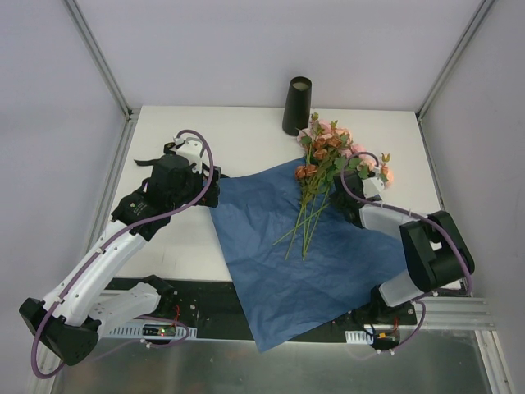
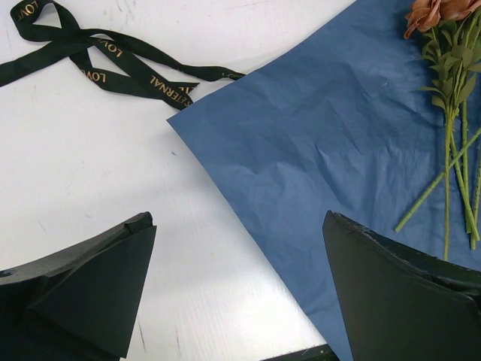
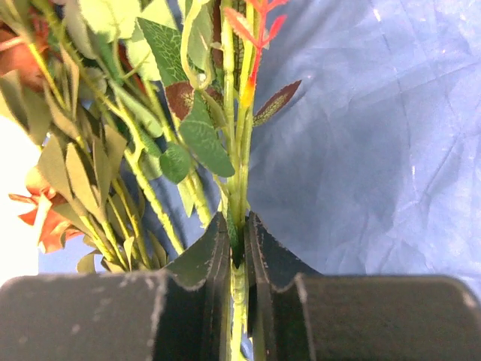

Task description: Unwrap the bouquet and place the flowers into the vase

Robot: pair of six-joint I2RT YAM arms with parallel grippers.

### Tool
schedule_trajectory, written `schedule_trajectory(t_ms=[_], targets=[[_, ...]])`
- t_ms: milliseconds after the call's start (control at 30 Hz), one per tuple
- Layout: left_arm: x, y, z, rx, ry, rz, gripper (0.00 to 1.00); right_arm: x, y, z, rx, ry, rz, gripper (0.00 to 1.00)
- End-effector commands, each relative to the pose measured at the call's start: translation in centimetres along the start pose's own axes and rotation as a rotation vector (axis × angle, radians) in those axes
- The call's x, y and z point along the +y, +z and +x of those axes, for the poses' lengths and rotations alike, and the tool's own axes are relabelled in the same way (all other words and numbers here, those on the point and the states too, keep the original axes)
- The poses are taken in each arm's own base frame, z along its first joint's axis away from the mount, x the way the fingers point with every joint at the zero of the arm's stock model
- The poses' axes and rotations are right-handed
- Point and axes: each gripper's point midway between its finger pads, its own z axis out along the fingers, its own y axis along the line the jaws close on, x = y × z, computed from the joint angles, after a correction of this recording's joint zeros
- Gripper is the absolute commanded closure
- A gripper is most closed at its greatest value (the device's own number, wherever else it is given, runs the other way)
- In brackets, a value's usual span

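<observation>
Right wrist view: right gripper [image 3: 238, 233] pinches a flower stem [image 3: 242, 150]; left wrist view: left gripper [image 2: 239, 226] gapes wide over the table [image 2: 75, 165].

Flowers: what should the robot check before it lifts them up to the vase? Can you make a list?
1. Blue paper spread flat, ribbon untied: ok.
2. Right gripper shut on a green stem: ok.
3. Every stem of the flowers gripped: not ok, others lie loose beside the jaws.
4. Vase upright: ok.
5. Left gripper open, away from the flowers: ok.
6. Vase empty inside: cannot tell.
</observation>
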Motion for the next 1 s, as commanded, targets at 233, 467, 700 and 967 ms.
schedule_trajectory(t_ms=[233,467,700,967], targets=[[0.4,0.1,-0.6,-0.028,0.007,-0.016,0.01,3.8,-5.1,-4.4,-0.244,-0.305,0.020,1.00],[0.5,-0.2,-0.7,-0.038,0.007,-0.021,0.01,5.7,-7.8,-5.8,-0.332,-0.428,0.033,1.00],[0.7,-0.1,-0.7,-0.038,0.010,-0.027,0.01,7.5,-10.4,-7.2,-0.380,-0.463,-0.012,1.00],[0.5,-0.1,-0.7,-0.038,0.008,-0.019,0.01,9.5,-12.9,-8.0,-0.430,-0.529,-0.063,1.00]])
